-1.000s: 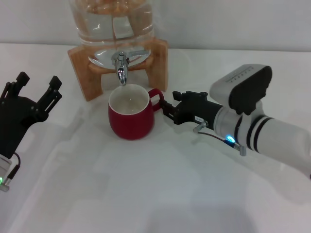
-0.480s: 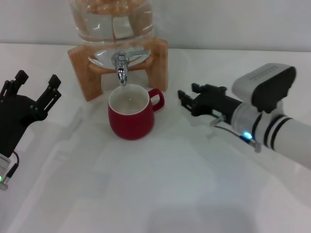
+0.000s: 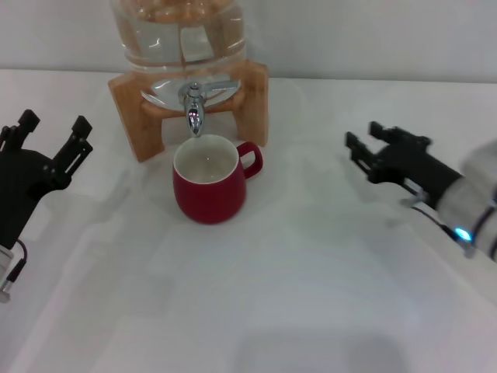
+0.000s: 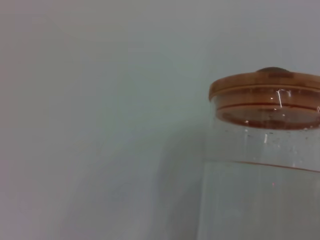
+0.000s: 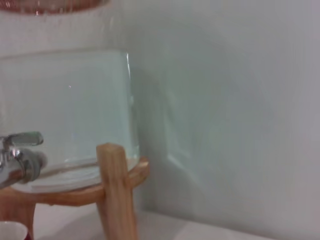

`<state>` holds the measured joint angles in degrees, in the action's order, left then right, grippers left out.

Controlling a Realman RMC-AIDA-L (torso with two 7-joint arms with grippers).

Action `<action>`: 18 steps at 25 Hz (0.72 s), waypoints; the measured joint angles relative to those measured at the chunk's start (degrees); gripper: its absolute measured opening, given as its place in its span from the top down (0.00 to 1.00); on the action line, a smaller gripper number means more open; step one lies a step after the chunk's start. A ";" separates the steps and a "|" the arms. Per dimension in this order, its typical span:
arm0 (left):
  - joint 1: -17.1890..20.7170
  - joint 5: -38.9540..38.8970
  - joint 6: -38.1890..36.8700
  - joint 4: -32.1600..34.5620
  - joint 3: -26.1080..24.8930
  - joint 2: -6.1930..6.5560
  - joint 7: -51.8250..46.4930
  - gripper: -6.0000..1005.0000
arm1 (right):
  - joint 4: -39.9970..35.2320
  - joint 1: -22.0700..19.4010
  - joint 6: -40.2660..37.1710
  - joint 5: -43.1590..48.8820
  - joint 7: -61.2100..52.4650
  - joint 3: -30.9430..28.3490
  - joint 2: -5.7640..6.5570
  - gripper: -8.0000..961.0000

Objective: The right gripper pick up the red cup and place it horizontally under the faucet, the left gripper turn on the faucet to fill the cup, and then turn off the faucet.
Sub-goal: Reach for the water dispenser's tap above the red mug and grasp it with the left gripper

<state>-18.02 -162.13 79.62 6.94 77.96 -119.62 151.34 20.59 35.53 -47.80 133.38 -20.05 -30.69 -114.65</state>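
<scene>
The red cup (image 3: 210,186) stands upright on the white table, its white inside showing, its handle pointing right. Its mouth sits directly below the chrome faucet (image 3: 192,105) of the glass water jar (image 3: 180,35). My right gripper (image 3: 363,137) is open and holds nothing, well to the right of the cup. My left gripper (image 3: 53,124) is open at the far left, level with the wooden stand (image 3: 252,97) and apart from the faucet. In the right wrist view the faucet (image 5: 17,157) shows at the edge, with a sliver of the cup's rim (image 5: 9,231) below it.
The left wrist view shows the jar's wooden lid (image 4: 265,92) over the water-filled glass (image 4: 260,200) against a plain wall. The stand's leg (image 5: 116,192) rises in the right wrist view. White tabletop (image 3: 295,295) spreads in front of the cup.
My right gripper has drawn back from the cup's handle and moved away to the right, leaving the cup standing under the faucet. The left gripper has shifted slightly left.
</scene>
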 joint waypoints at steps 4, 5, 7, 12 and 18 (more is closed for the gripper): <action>-0.01 -1.07 0.00 0.02 0.00 0.15 0.08 0.11 | -4.01 -3.21 -8.16 0.81 -0.28 -0.28 -0.43 0.52; -0.04 -1.35 0.00 0.04 -0.01 0.15 0.10 0.11 | -4.63 -3.81 -9.29 0.67 -0.28 -0.29 -0.51 0.52; -0.24 -1.62 0.00 0.07 -0.01 0.17 0.15 0.11 | -5.28 -4.59 -10.71 0.20 -0.28 -0.49 -0.58 0.48; -0.68 -1.63 -0.02 0.10 -0.04 0.25 0.18 0.11 | -5.92 -5.72 -12.69 0.03 0.00 -1.24 -0.69 0.27; -0.96 -1.63 -0.01 0.10 -0.09 0.27 0.18 0.11 | -5.35 -6.29 -13.40 -0.12 0.08 -1.91 -1.35 0.11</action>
<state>-18.97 -163.76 79.61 7.04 77.87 -119.35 151.53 15.23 29.24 -61.19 133.26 -19.97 -32.61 -116.00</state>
